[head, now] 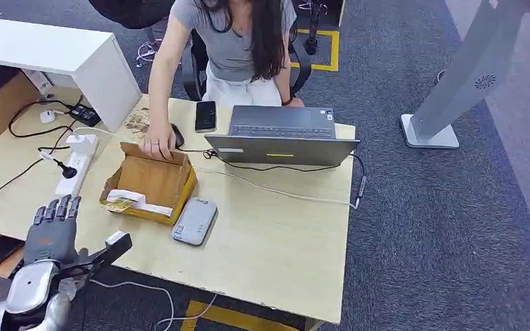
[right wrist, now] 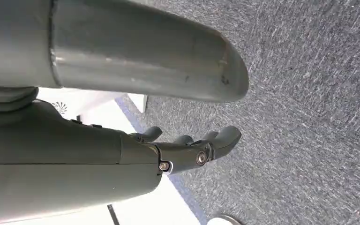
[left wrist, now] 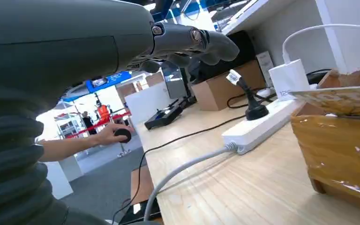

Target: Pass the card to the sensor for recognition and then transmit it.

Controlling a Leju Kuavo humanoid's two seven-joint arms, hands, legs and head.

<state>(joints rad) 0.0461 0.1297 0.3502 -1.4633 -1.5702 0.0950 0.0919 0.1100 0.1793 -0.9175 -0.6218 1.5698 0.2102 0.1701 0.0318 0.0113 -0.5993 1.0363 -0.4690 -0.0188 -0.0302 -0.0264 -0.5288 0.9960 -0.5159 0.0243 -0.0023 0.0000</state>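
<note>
A card [head: 125, 200] lies inside the open cardboard box [head: 153, 181] on the wooden table [head: 276, 248]. The grey flat sensor [head: 194, 221] lies just right of the box, near the table's front. My left hand [head: 55, 224] hovers at the table's front left corner, left of the box, fingers spread and holding nothing. In the left wrist view the left hand [left wrist: 187, 42] is raised above the tabletop, with the box [left wrist: 342, 140] ahead of it. My right hand [right wrist: 192, 150] hangs over grey carpet with its fingers loosely extended and nothing in them.
A person sits behind the table with a hand [head: 157, 146] on the box's far edge, beside a black mouse [head: 177, 134]. A grey laptop [head: 283, 134] and a phone [head: 205, 115] stand at the back. A white power strip [head: 76, 165] with cables lies left of the box.
</note>
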